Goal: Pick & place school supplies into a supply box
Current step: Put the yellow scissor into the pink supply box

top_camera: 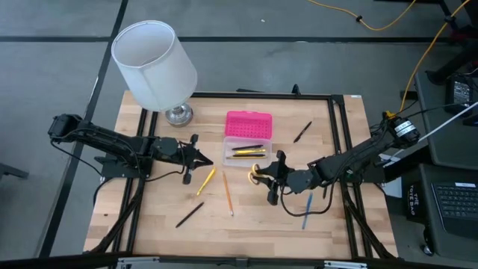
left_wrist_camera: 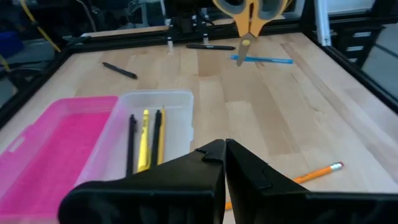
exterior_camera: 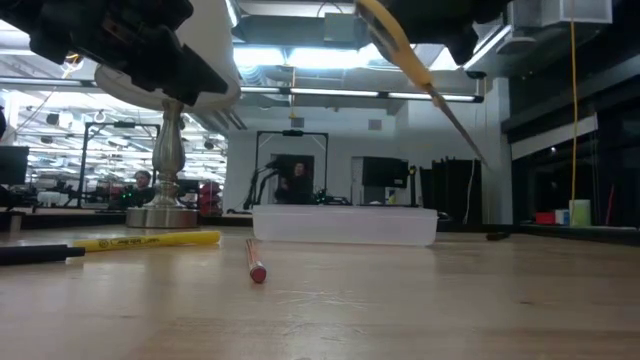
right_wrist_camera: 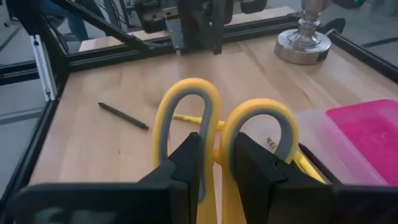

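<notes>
the right gripper (top_camera: 273,178) hangs just off the near edge of the supply box (top_camera: 246,149), its jaws part-way apart and pinched on the scissors (right_wrist_camera: 214,124) between the two yellow loop handles, which stand up on either side of the fingers in the right wrist view. the blades point down and away, tilted, clear of the table (top_camera: 328,224) (the low view shows them slanting in mid-air above the clear tray). the box sits near the middle of the table toward its far edge, pink lid (top_camera: 249,123) folded open behind it, with a black and yellow pen or two already lying inside.

the left gripper (top_camera: 196,158), jaws pressed together and holding nothing, waits just left of the box. loose pieces lie along the near half of the table: a yellow pen (top_camera: 206,181), an orange pencil (top_camera: 227,191), a black pen (top_camera: 190,214) and a blue pen (top_camera: 306,211); another black pen (top_camera: 302,131) rests toward the far right corner.

the scissors look light and rigid, but the smooth handles could swivel in a pinch at the loops, so the hanging blades may swing; a hold nearer the pivot would probably steady them. the blade tips likely need lowering flat to fit the tray.
</notes>
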